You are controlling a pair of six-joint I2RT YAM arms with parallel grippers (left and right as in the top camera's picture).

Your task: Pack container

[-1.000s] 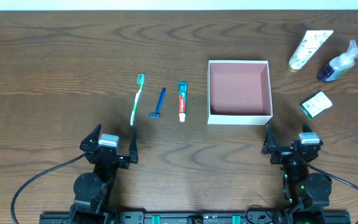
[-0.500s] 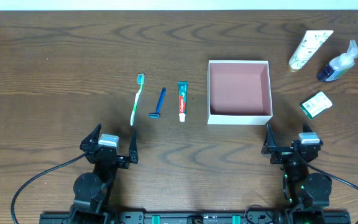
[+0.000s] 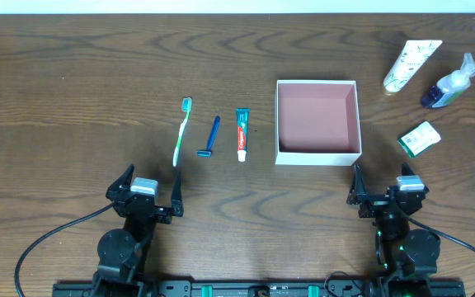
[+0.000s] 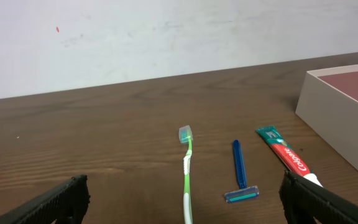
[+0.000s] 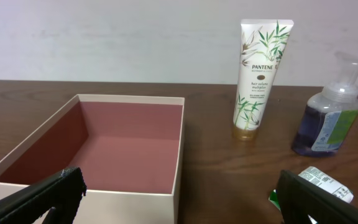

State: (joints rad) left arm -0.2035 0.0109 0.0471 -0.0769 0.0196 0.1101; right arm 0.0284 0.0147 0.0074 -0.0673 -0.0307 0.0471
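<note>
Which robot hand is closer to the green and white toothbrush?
Left. The left gripper is close to the handle end of the green-and-white plastic toothbrush; the right gripper is far away, by the white pink-lined square box.

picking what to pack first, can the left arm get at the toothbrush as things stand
Probably yes. The left gripper is open, and the toothbrush lies flat on the bare table ahead of it, apart from the razor, with nothing between gripper and brush.
</note>
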